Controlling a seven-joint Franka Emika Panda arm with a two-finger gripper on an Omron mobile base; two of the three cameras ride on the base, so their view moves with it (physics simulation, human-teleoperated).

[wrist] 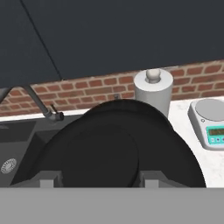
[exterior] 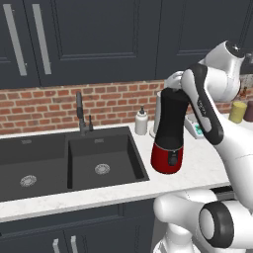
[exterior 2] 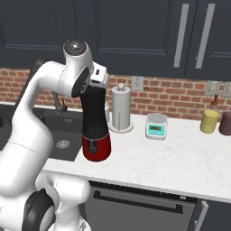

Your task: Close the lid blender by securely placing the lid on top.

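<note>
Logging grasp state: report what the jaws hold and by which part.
Cannot be told: the gripper sits at the lid over the blender, contact hidden.

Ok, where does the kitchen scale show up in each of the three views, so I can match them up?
Left base view: the scale peeks out right of centre, mostly hidden behind the arm.
Right base view: the scale stands in full sight on the counter, right of centre.
Hand view: it sits at the right edge.
Shared landmark: the blender, left of the scale.

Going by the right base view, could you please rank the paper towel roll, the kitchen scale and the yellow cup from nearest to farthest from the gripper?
1. Paper towel roll, just right of the gripper above the blender.
2. Kitchen scale, mid-counter, further right.
3. Yellow cup, far right by the wall.
</note>
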